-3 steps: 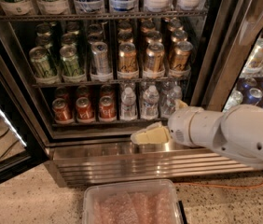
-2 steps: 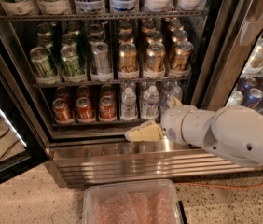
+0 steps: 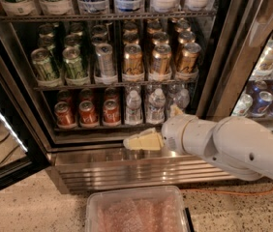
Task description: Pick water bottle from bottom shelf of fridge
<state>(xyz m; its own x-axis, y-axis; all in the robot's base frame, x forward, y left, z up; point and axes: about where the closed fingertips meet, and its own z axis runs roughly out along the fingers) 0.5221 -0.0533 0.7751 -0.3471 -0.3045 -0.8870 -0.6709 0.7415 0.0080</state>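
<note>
The fridge [image 3: 127,170] stands open in front of me. Its bottom shelf [image 3: 93,127] holds three rows of red cans [image 3: 87,112] on the left. Clear water bottles with white caps stand on the right: one [image 3: 133,108] beside the cans, one [image 3: 155,105] right of it, and one [image 3: 180,99] partly hidden by my arm. My gripper [image 3: 142,141] is at the end of the white arm. It is just below the shelf's front edge, under the leftmost bottle, pointing left, and holds nothing that I can see.
The rack above holds green, silver and gold cans [image 3: 133,59]. The open glass door [image 3: 1,144] is at the left. A clear plastic bin [image 3: 136,209] sits on the speckled floor below the gripper. A second cooler with cans [image 3: 267,81] stands at the right.
The gripper and arm have moved a little to the left along the front of the fridge, now under the leftmost bottle. The bottles and cans have not moved.
</note>
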